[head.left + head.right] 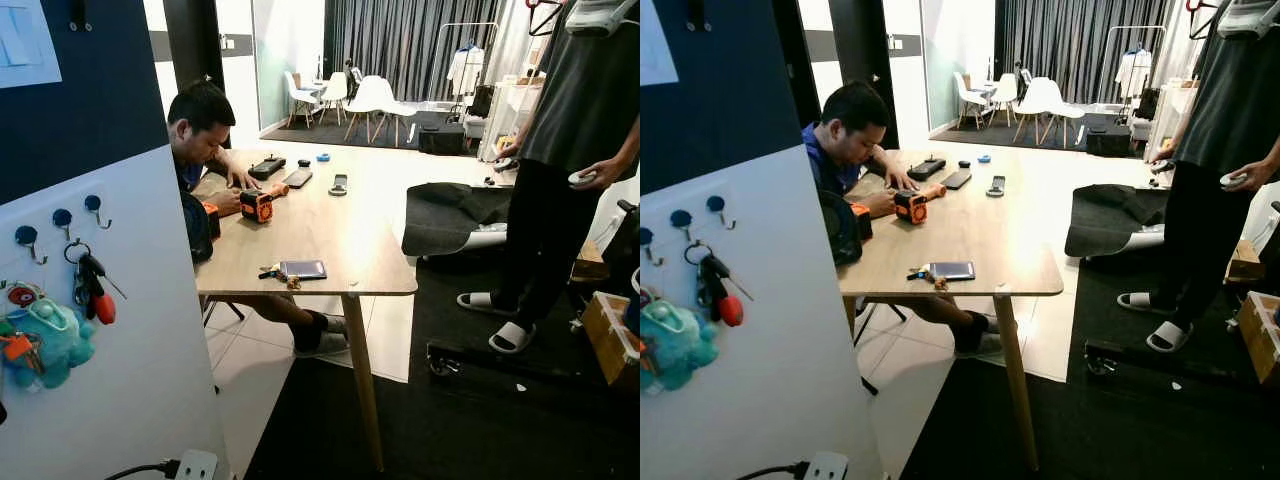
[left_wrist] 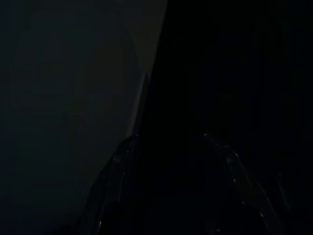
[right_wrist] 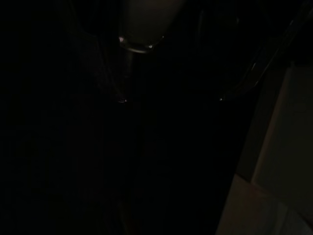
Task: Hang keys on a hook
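Metal and small, the keys (image 1: 268, 271) were seen lying on the wooden table (image 1: 330, 235) near its front edge, just beside a dark phone (image 1: 303, 269) and touching or almost touching its left end. A dark fob and a brownish tag or charm appeared to be part of the bunch, though the details were too small to be read. The bunch was judged to be light, hard and loose: the separate pieces would be expected to swing and clink once lifted, and smooth metal could slip between two thin fingers. Hold would best be taken at the ring or at the fob, so that the ring hung free to be slid over a hook.

On the white wall panel (image 1: 130, 330) at the left, three hooks (image 1: 62, 222) were mounted in a row. From the middle one another set of keys with a red tag (image 1: 92, 288) was already hung, beside a teal plush charm (image 1: 45, 335). A seated person (image 1: 205, 140) was at the table, and a standing person (image 1: 570, 170) was off to the right.

Dim outlines of the left gripper (image 2: 176, 161) and the right gripper (image 3: 171, 98) were made out in the dark wrist views; whether the fingers were spread or closed could not be told.
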